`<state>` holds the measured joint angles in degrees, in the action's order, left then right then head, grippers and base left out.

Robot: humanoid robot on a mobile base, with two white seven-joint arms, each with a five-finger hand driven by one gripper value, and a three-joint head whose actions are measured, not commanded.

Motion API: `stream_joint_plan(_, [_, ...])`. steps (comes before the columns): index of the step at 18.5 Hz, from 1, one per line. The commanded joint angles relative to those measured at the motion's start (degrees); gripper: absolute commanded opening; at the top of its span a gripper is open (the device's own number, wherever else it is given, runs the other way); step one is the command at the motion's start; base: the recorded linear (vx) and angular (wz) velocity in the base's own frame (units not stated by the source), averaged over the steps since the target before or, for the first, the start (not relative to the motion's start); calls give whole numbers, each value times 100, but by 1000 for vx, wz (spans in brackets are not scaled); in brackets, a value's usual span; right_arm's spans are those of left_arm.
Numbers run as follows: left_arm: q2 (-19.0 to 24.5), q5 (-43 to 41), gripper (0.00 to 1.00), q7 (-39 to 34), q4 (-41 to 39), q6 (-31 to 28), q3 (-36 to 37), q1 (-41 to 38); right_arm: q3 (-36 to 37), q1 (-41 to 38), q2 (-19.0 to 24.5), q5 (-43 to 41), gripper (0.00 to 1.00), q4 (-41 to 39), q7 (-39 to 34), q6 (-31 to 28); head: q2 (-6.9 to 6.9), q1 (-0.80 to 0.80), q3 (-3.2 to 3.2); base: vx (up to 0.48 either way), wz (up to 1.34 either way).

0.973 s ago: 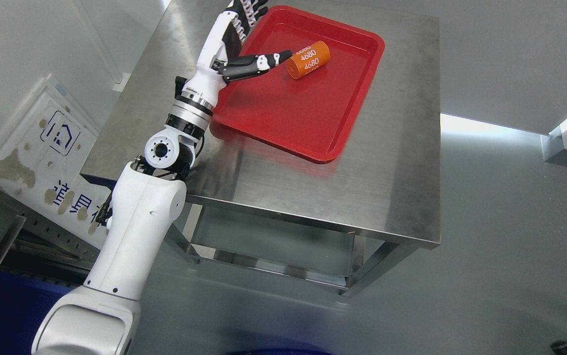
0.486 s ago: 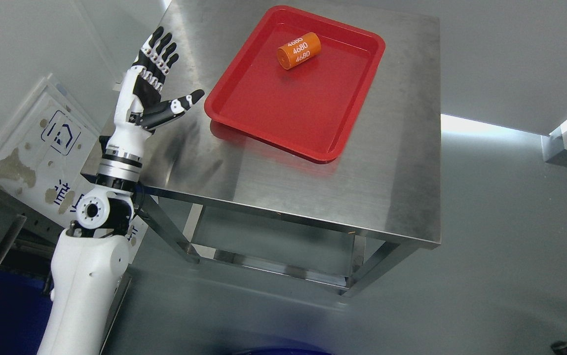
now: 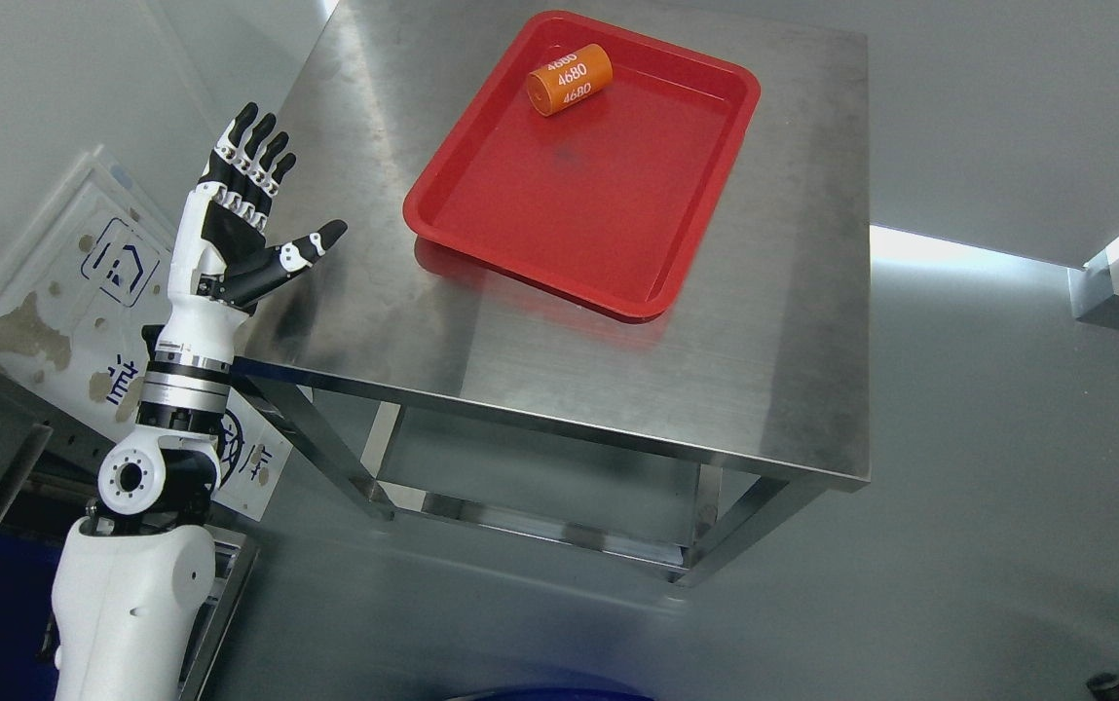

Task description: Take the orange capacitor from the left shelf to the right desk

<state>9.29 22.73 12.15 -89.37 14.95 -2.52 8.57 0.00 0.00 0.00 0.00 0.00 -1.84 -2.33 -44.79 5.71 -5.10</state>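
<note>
One orange capacitor (image 3: 569, 79) lay on its side in the far corner of the red tray (image 3: 656, 282) on the steel desk (image 3: 764, 389), its long way pointing up and right, well off to the right of the empty, spread-open left hand (image 3: 228, 234).

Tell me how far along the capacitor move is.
Looks finished: the orange capacitor lies on its side in the red tray on the steel desk. The left hand is open, empty, off the desk's left edge. Nothing visible remains.
</note>
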Motion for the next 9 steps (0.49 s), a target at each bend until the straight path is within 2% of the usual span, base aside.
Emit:
stream_joint_plan(1, [-130, 21, 100, -11, -529, -98, -302, -128, 70, -193, -100, 0, 100, -132, 9, 5, 0, 0, 0, 0, 0])
stream_joint_plan(4, [-77, -145, 100, 15, -529, -89, -302, 4, 62, -193, -100, 0, 100, -132, 9, 5, 0, 0, 0, 0, 0])
stream_joint_plan(7, [-50, -856, 100, 41, -529, -106, -284, -4, 62, -193, -100, 0, 100, -132, 9, 5, 0, 0, 0, 0, 0])
stream_joint_plan(9, [-50, -981, 100, 41, -529, -133, -284, -4, 70, -193, -100, 0, 100, -132, 9, 5, 0, 0, 0, 0, 0])
